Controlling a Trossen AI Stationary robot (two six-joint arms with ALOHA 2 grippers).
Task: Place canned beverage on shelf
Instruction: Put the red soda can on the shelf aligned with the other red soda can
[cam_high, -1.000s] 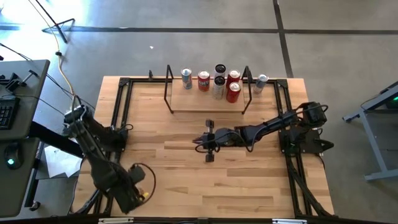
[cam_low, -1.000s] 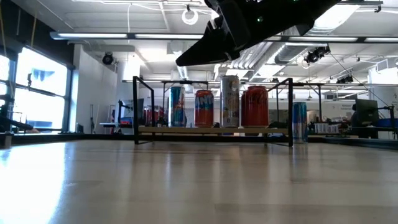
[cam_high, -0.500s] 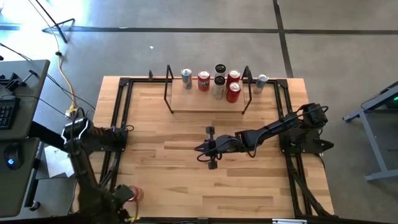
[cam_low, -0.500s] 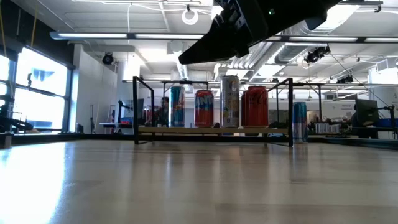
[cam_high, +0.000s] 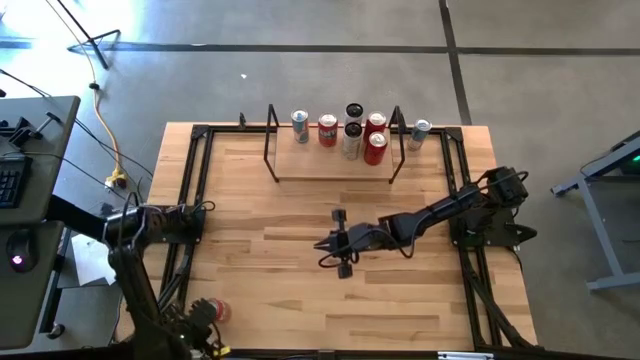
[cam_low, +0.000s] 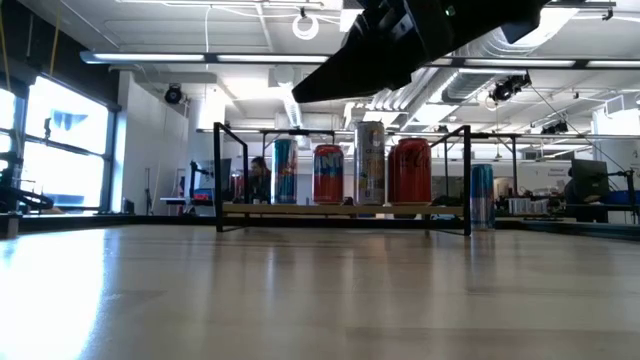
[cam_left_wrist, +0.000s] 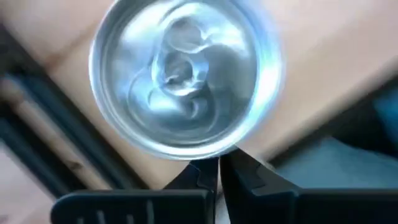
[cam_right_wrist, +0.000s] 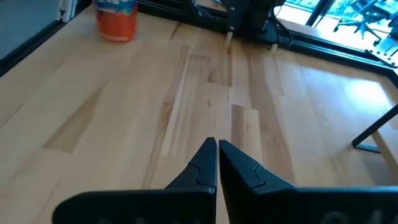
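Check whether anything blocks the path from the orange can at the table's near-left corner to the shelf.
The right arm's gripper hovers mid-table, roughly between the orange can and the shelf. The shelf already carries several cans, crowding its back and right; its front-left looks free.

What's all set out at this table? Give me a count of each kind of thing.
Drink cans: 8 (7 at the far end by the shelf, 1 at the near left corner)
Shelf: 1
Robot arms: 2
Total: 11
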